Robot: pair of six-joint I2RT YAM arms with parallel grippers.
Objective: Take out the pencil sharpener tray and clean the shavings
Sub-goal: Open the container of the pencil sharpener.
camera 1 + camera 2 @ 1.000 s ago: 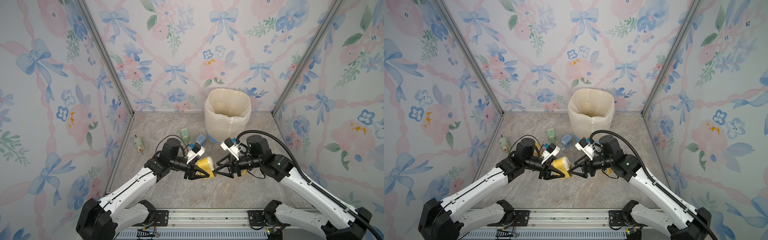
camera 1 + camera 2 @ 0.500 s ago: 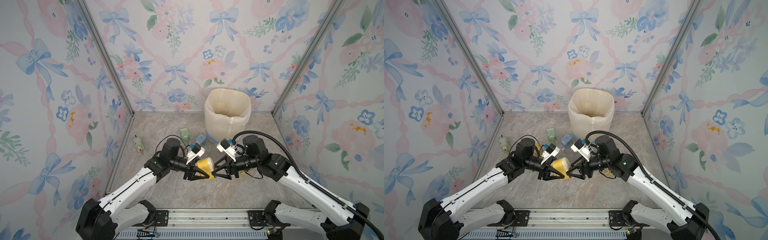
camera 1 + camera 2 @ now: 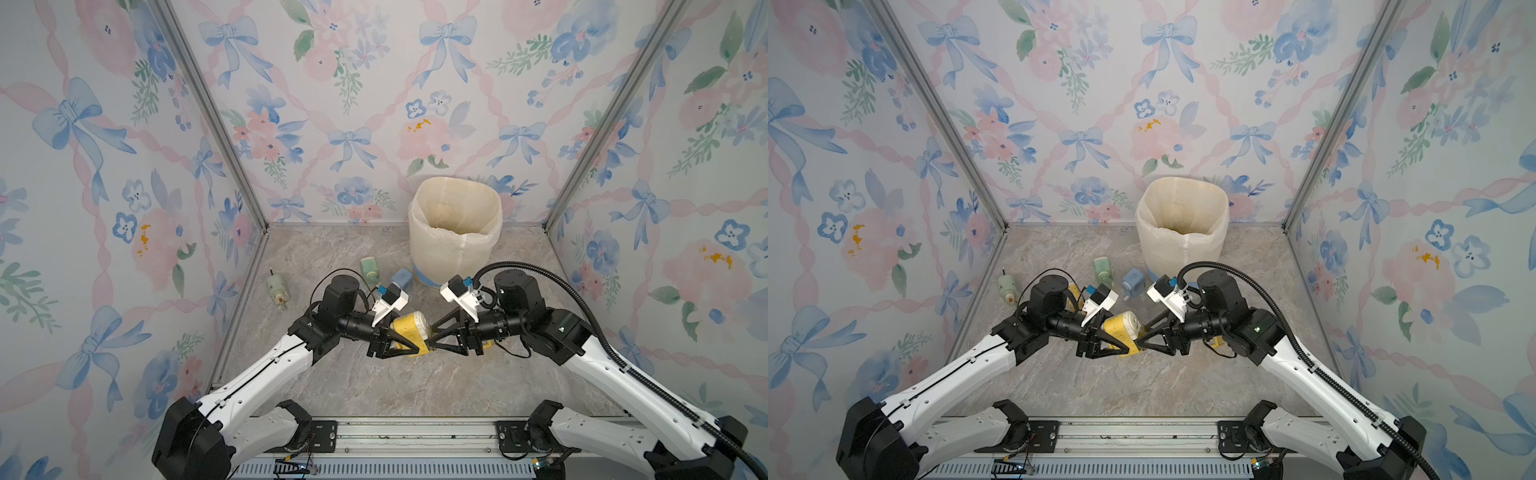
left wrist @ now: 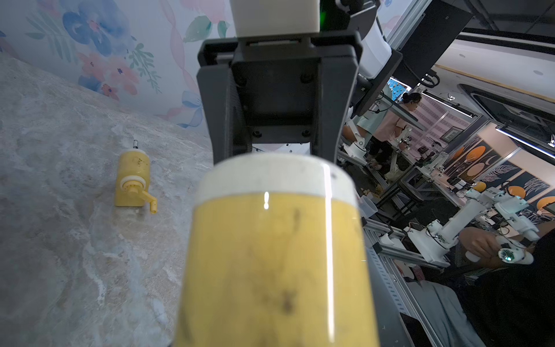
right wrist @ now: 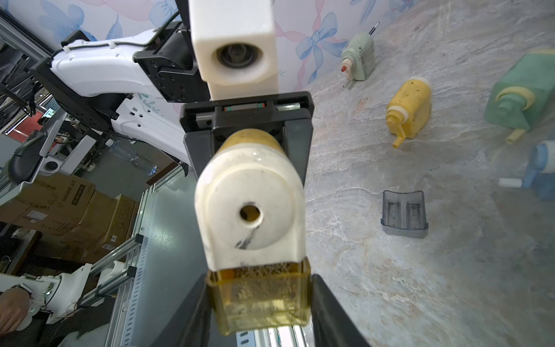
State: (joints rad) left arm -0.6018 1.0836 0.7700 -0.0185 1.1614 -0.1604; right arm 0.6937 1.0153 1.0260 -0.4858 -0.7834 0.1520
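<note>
- Pencil sharpener tray (image 5: 258, 300) is sitting in the base of the yellow pencil sharpener (image 3: 411, 326), under its white front face. The sharpener is hanging centre-front between the two arms.
- Left gripper (image 3: 405, 337) is clenching the sharpener body, one jaw on each side.
- Right gripper (image 5: 259, 281) is bracketing the tray, jaw tips right at its two side walls. Cannot tell whether it is actually squeezing.
- Right wrist view only: the tray is translucent yellow, with brown shavings showing through its wall. In both top views the jaws are mostly hiding it.
- Right wrist view only: a loose grey tray (image 5: 404, 214) is lying on the table (image 3: 374, 386) near the blue sharpener (image 3: 401, 280). The arms are covering it in both top views.
- Left wrist view is showing the third yellow sharpener (image 4: 132, 180) whole, lying on the table. In both top views only a sliver is peeking out under the right arm.
- Count, six sharpeners:
  - three yellow: the held one, the second yellow sharpener (image 5: 410, 108) and the third
  - two green: pale green sharpener (image 3: 276, 290) and green sharpener (image 3: 370, 267)
  - one blue
- Also two trays and one bin.
- Bag-lined bin (image 3: 449, 257) is standing at the back wall. Brownish residue is showing at its bottom; cannot tell what it is.
</note>
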